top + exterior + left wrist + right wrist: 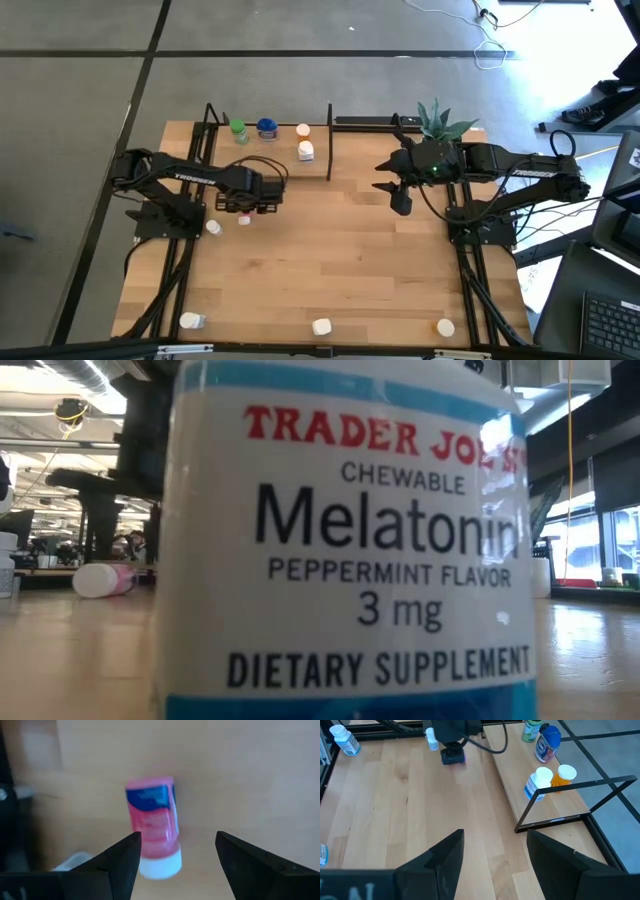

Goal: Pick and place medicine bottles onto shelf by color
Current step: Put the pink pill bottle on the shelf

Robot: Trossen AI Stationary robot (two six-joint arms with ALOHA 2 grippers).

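Filling the low view, a white melatonin bottle (345, 540) stands against the lens. My left hand (177, 857), fingers apart, hangs over a pink bottle (152, 832) lying on the worktop (340, 240) at 9 o'clock. I judge it light, rigid and slick; it may roll, so I would grip across the body, not the cap. Right hand (400, 195), fingers apart and empty, waits at 2 o'clock. Four bottles stand on the shelf (315, 165) at 12 o'clock.
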